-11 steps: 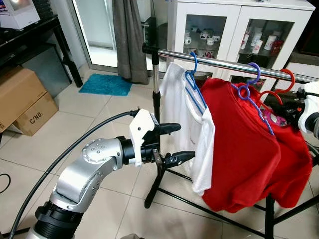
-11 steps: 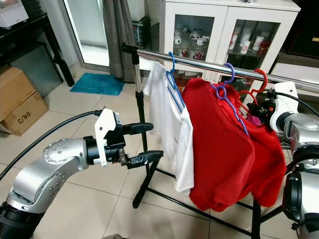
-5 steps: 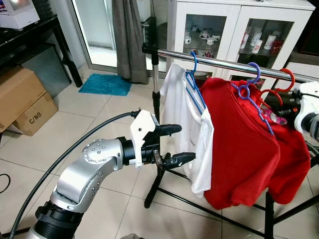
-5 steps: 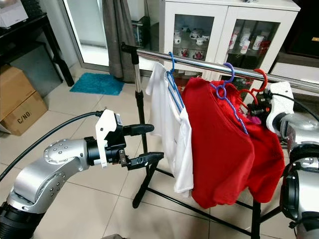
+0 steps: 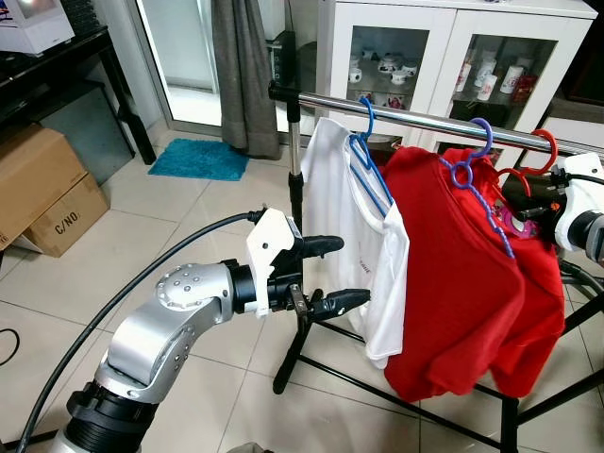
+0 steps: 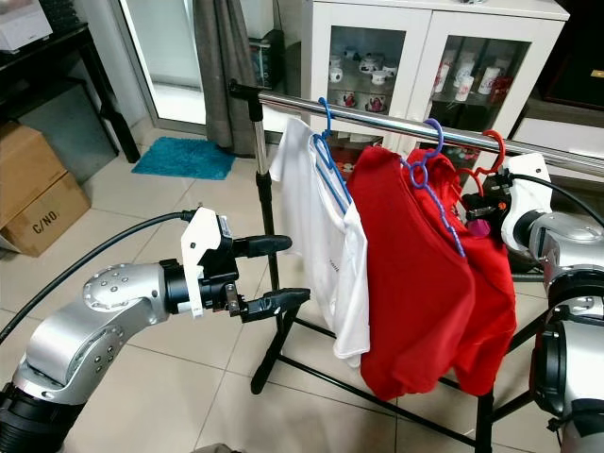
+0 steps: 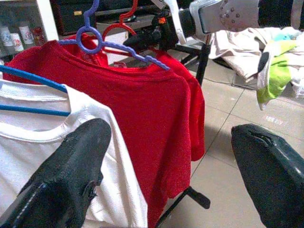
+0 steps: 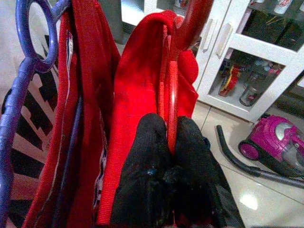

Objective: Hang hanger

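**Garments on rail: three hangers, two hands**

Rail (image 5: 425, 115): one chrome bar on a black stand, running across in front of a white glass-door cabinet (image 5: 444, 47).

Hangers, three in all:
- One blue hanger (image 5: 368, 156), hooked over the rail, carrying one white T-shirt (image 5: 363, 255).
- One purple hanger (image 5: 477, 179), hooked over the rail, carrying one red T-shirt (image 5: 453, 283).
- One red hanger (image 6: 486, 156), its hook at the rail at the far right end of the row, with a second red garment (image 8: 137, 95) draped on it behind the first.

Hands, two:
- Right hand (image 8: 168, 142): at the right end of the rail, its two black fingers pressed together on the thin red hanger wire, pinching it just below the hook.
- Left hand (image 5: 330, 274): raised in front of the stand, just beside the white T-shirt without touching it, its two fingers spread wide and holding nothing.

Surroundings: two cardboard boxes (image 5: 42, 189) stacked at the left, one blue mat (image 5: 198, 159) on the tiled floor, one grey curtain (image 5: 241, 66), one purple vacuum cleaner (image 8: 273, 142) on the floor by the cabinet.
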